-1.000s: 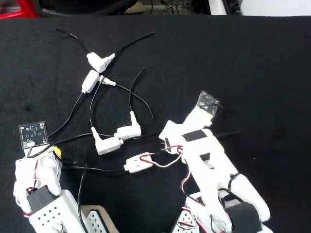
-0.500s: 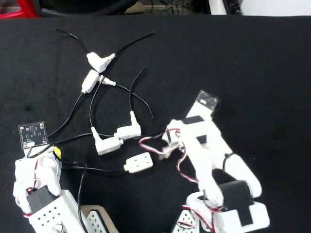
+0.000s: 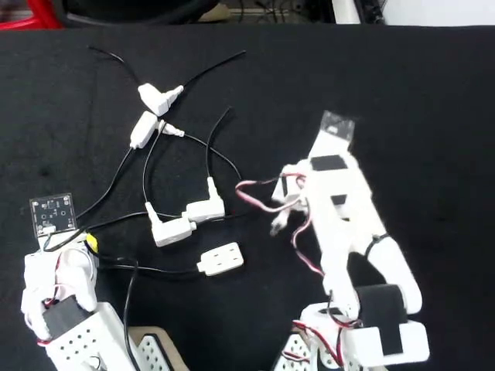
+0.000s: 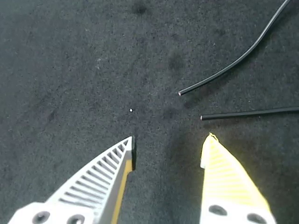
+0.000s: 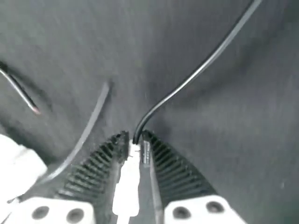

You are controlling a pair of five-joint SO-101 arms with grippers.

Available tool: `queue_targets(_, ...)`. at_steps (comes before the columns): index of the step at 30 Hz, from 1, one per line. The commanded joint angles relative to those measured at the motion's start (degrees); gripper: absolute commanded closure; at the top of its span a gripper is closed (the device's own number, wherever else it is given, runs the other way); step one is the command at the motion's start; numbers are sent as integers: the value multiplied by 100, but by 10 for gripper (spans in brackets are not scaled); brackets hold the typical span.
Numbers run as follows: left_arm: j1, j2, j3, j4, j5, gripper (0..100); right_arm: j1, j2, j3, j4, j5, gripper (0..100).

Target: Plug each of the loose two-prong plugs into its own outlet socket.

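Our right gripper (image 5: 134, 137) has swung away from the outlet socket (image 3: 220, 259), clamped on what looks like a white plug (image 5: 126, 182), so it isn't seated yet; our left gripper (image 4: 167, 145) gapes, empty

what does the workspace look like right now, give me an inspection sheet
surface: black cloth over the table
job's things: outlet socket lying loose; near pair of connectors touching each other; far pair of connectors close together; white plug held off the cloth
clutter: tan piece at the near edge
grippers: left gripper fingers open over bare cloth; right gripper fingers shut on the white plug
cables: black cables loop and cross between the connectors; red and white arm wires hang loose beside the right arm
surroundings: red object beyond the far edge
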Motion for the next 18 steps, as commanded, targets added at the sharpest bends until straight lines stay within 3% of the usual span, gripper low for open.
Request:
queue_targets(1, 57, 0, 110, 35, -35, 766, 281, 22, -154, -905, 1415, 986)
queue_targets(6, 57, 0, 110, 35, -35, 766, 246, 453, 444, -1776, 2875, 982)
queue_targets(9, 57, 0, 110, 35, -35, 766, 237, 743, 488, -1820, 2954, 936)
queue_targets(14, 57, 0, 110, 35, -35, 766, 255, 892, 479, -1820, 2954, 753)
queue_targets(18, 57, 0, 110, 35, -35, 766, 229, 787, 497, -1811, 2954, 720)
